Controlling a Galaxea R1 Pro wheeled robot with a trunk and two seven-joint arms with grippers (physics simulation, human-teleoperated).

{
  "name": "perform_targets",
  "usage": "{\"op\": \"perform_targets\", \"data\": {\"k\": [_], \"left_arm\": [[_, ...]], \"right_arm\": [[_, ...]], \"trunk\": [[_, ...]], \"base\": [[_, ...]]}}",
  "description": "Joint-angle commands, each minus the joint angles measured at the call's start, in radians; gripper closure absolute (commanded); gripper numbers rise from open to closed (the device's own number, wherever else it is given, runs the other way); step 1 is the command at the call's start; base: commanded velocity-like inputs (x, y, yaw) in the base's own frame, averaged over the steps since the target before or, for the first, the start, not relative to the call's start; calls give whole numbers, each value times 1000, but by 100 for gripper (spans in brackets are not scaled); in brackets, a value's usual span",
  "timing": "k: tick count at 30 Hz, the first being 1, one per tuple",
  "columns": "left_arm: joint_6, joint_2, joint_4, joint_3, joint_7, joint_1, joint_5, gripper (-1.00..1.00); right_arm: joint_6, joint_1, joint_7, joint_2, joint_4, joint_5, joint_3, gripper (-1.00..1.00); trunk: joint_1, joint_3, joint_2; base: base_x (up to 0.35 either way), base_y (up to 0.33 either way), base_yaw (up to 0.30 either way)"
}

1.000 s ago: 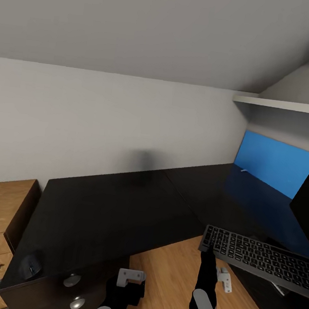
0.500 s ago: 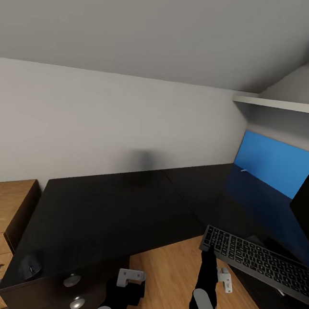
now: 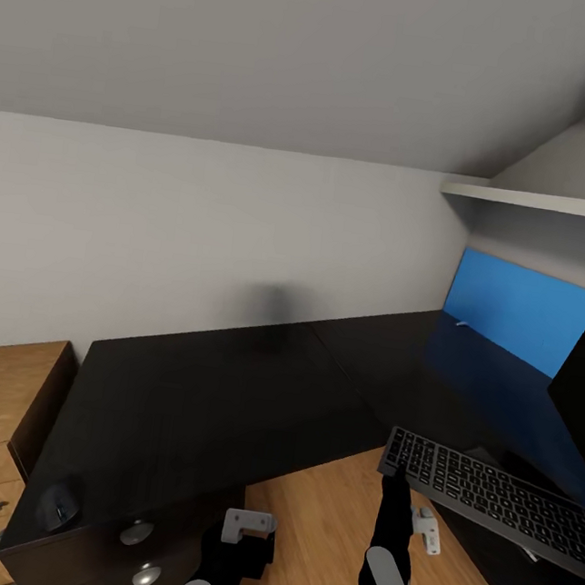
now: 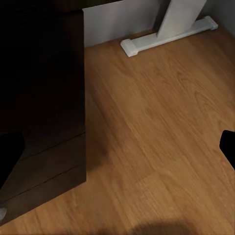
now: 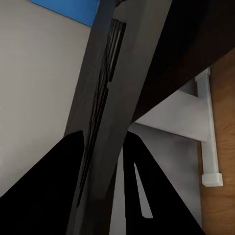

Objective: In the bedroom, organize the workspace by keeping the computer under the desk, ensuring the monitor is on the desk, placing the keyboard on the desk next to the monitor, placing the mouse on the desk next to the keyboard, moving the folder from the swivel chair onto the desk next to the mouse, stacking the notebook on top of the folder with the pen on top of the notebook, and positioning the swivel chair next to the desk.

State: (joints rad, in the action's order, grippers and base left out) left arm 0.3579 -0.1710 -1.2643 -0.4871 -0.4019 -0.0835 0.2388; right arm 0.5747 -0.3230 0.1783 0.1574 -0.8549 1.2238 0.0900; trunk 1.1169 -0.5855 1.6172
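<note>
The right tool is clamped on the slim dark grey keyboard's corner beside the glossy black tabletop; that off-centre grip could let it tip and slide.

2 black arms, pale grey fittings.

Light: soft and even in the head view, no lamp to be seen.
Wall: pale grey, with one fuzzy dark smudge of shadow just above the counter.
Counter: black and shiny; the blue board shows as a blue glow in its top.
Floor: warm and bright, a soft shadow along one edge.
Right wrist view: dark, the fingers are flat black shapes.
Sharpness: crisp, no blur.
</note>
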Motion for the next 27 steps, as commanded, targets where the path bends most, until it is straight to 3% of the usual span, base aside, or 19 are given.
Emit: {"op": "perform_targets", "data": {"k": [1, 27], "left_arm": [[3, 1, -1, -2, -9, -1, 10, -100], [3, 0, -1, -2, -9, -1, 10, -100]], "right_arm": [[0, -1, 10, 1, 0, 10, 2, 100], [1, -1, 12, 1, 0, 10, 2, 100]], "trunk": [[0, -1, 1], [0, 12, 1]], "base": [[0, 0, 0], [0, 0, 0]]}}
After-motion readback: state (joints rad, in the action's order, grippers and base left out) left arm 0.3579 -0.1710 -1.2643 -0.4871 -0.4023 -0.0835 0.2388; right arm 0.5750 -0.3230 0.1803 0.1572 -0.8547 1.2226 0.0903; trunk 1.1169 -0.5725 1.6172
